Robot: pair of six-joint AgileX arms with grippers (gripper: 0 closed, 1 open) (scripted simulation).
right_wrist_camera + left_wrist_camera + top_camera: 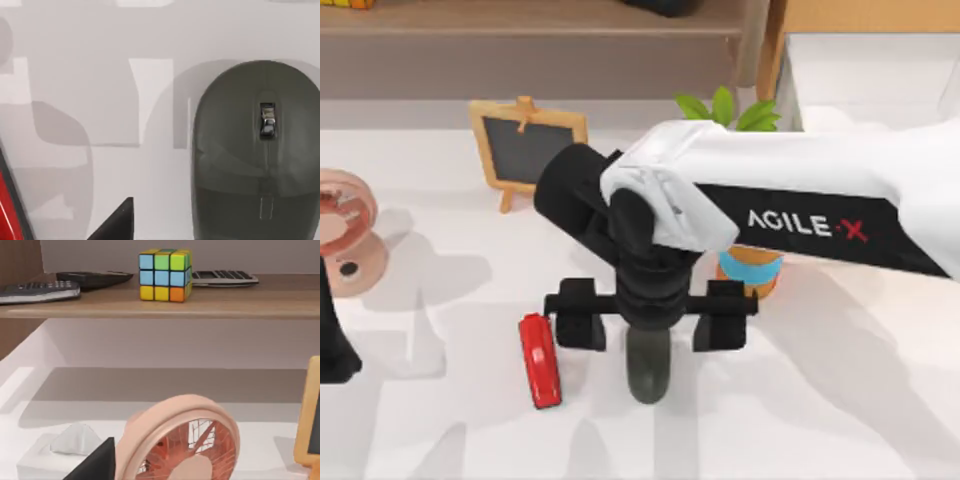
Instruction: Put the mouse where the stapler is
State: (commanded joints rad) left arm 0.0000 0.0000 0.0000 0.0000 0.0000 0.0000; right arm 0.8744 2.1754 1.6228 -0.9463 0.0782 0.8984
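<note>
The dark grey mouse [648, 372] lies on the white table near the front middle, its back end hidden under my right wrist. It also looms large in the right wrist view, where the mouse [255, 150] shows its scroll wheel. My right gripper [648, 318] hovers directly over it, open, with the black fingers [578, 318] spread wide on either side and not touching it. The red stapler [540, 360] lies just left of the mouse, and an edge of the stapler [7, 212] appears in the right wrist view. My left arm [330, 340] is parked at the left edge.
A small chalkboard easel [527, 145] stands behind the gripper, and a pink fan [345, 235] stands at far left. An orange-and-blue cylinder [752, 272] sits under my right arm. A shelf [160, 305] carries a colour cube [165, 275]. A tissue box [60, 455] stands beside the fan.
</note>
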